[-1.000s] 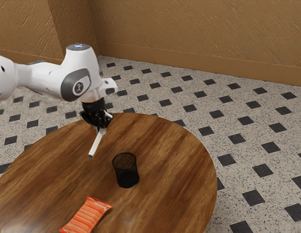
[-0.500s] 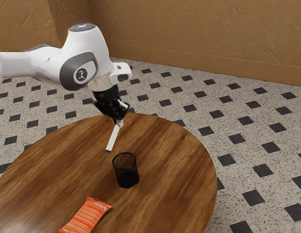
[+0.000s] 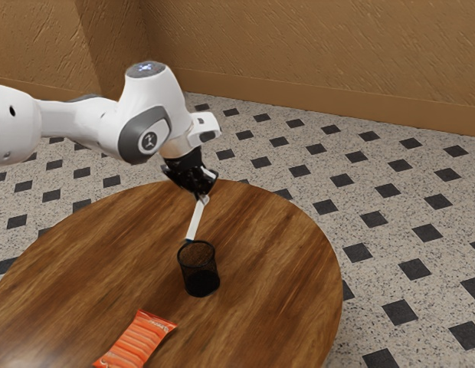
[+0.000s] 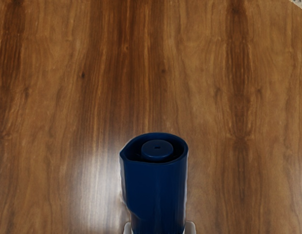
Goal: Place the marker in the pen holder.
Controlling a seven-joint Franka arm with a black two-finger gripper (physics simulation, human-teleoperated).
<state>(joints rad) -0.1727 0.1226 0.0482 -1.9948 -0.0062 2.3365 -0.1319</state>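
While the packet [image 3: 138, 341] lay nearest on the table [image 3: 287, 253], the holder [image 3: 198, 270] stood upright beyond it. Near its rim, whether over the mouth one could not tell, the marker [image 3: 196, 221] hung aslant, blue end down. The pincer [image 3: 201, 198] was closed on its upper part. Probably light, stiff and smooth enough to pivot, it likely wanted a firm grip high on the barrel.

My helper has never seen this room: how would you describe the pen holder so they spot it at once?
Find the round wooden table. On it stands the pen holder, an upright, open-topped black mesh cup. Unlike the flat orange packet or the slim white marker in my gripper, it is hollow.
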